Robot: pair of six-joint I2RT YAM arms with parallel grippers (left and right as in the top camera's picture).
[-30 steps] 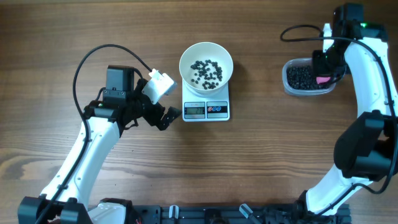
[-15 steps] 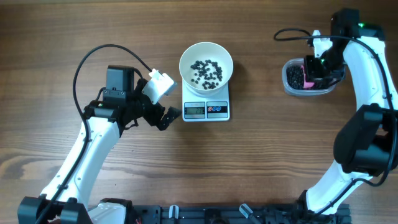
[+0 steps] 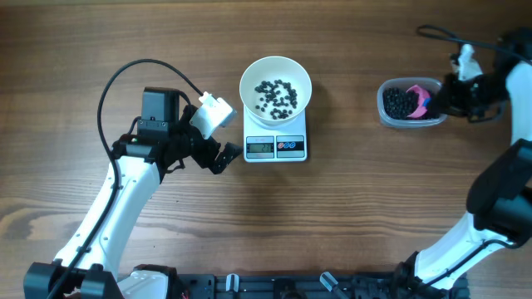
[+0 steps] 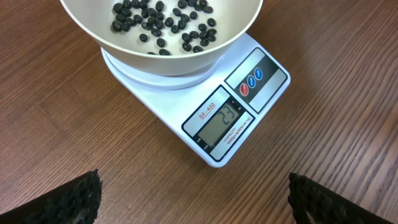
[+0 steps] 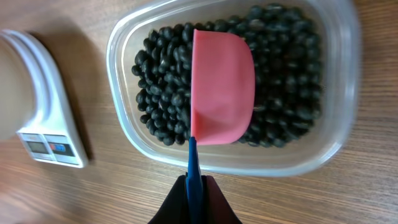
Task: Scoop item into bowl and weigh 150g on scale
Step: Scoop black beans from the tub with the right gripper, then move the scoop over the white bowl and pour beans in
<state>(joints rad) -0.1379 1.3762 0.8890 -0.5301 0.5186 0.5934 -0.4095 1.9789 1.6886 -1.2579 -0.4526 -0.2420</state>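
Though sparse in the bowl (image 3: 278, 68), beans (image 3: 277, 95) deep in tub (image 5: 118, 106) beneath scoop (image 5: 222, 87).

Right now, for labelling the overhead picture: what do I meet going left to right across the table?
Left hand, open → white bowl on the scale → clear tub of black beans → right hand, shut on the pink scoop.

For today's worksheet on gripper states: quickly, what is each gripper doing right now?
Left gripper: open, holding nothing.
Right gripper: closed on the small pink plastic scoop, by its thin blue handle.
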